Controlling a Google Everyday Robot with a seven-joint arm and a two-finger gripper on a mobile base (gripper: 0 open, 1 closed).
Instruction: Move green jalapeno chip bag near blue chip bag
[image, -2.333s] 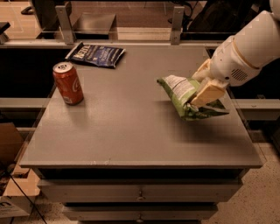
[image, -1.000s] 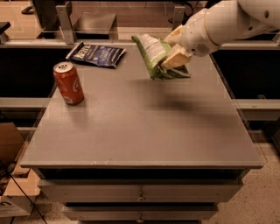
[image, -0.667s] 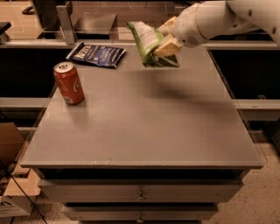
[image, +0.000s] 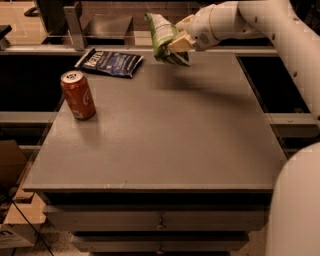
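Note:
The green jalapeno chip bag (image: 164, 37) is in the air above the far edge of the grey table (image: 160, 135), tilted, with its white panel showing. My gripper (image: 181, 41) is opening on its right side, reaching in from the upper right on a white arm. The blue chip bag (image: 109, 62) lies flat at the table's far left corner, white lettering at its left end. The green bag hangs to the right of the blue bag, apart from it.
A red soda can (image: 78, 95) stands upright at the table's left side, in front of the blue bag. A metal rail and posts (image: 72, 27) run behind the table. Drawers sit below the table's front edge.
My gripper has carried the green bag from the table's right side up and to the left toward the far edge, closer to the blue bag. The can and blue bag have not moved.

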